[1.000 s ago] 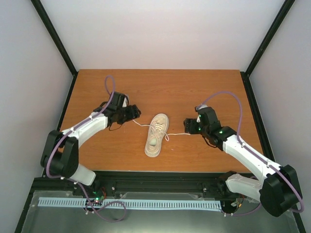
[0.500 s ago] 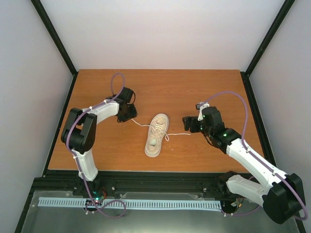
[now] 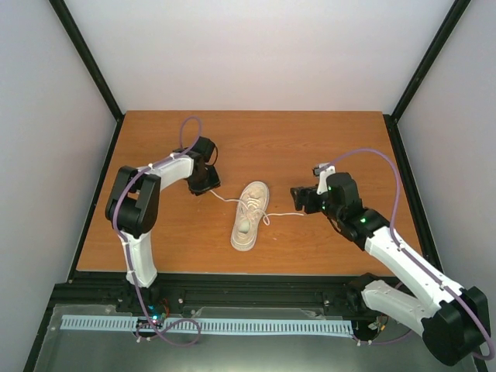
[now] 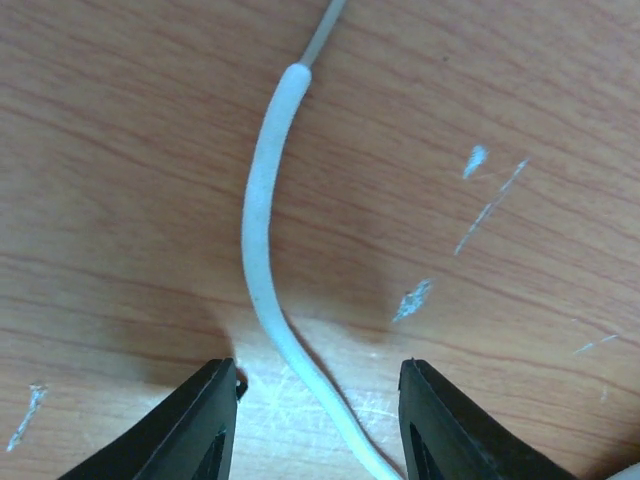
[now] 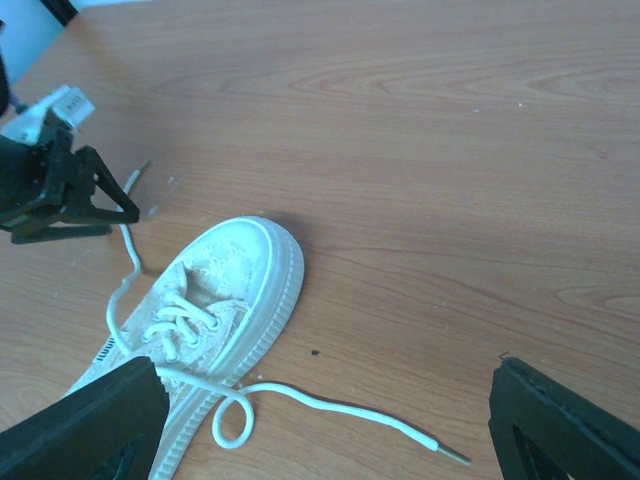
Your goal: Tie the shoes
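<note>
The cream sneaker [image 3: 249, 215] lies at the middle of the table, toe to the far side, laces untied. Its left lace [image 3: 225, 199] runs out to my left gripper [image 3: 206, 184], which points down at the table. In the left wrist view that lace [image 4: 262, 230] passes between my open left gripper's [image 4: 320, 400] fingers, not pinched. The right lace [image 3: 285, 215] trails toward my right gripper [image 3: 299, 198]. In the right wrist view the shoe [image 5: 220, 290] and the looped right lace [image 5: 340, 405] lie below my wide-open right gripper [image 5: 320, 425].
The wooden table [image 3: 256, 147] has black rails along its side edges and white walls behind. Its surface is scratched near the left lace [image 4: 490, 205]. My left gripper also shows in the right wrist view [image 5: 60, 190], beyond the shoe.
My left arm has folded its elbow in and up, and its gripper has tipped down over the left lace end. My right gripper has risen a little. The shoe has stayed put.
</note>
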